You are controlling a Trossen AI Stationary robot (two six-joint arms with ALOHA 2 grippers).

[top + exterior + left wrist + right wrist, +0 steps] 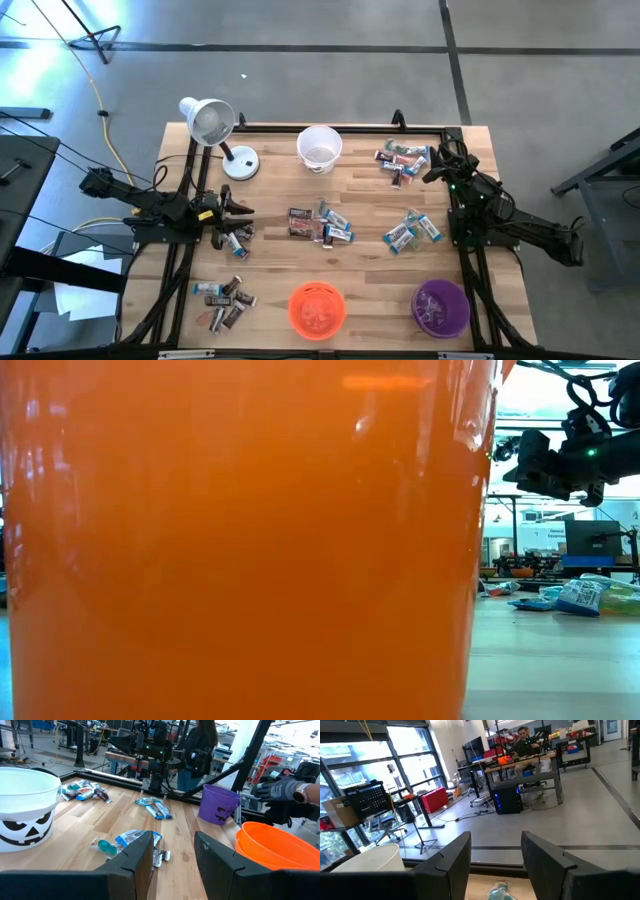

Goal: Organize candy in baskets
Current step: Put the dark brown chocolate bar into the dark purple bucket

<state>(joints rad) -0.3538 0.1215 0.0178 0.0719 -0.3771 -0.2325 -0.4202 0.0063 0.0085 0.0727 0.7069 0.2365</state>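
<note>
Orange basket and purple basket sit bottom-centre and bottom-right, white basket top-centre, candy loose mid-frame; left gripper and right gripper, both parted and empty, risk scattering neighbouring wrappers when descending.

This is a robotics lab or workshop in a large open industrial room. The wooden surface stands on a polished grey concrete floor marked with dark lines, with cables trailing across it and two dark arms mounted on black framing. Beyond it, the right wrist view shows tall glazed walls, workbenches loaded with equipment, a desktop computer tower, a red case and a seated person at a bench. The left wrist view shows more benches, metal frames and a gloved hand nearby.
</note>
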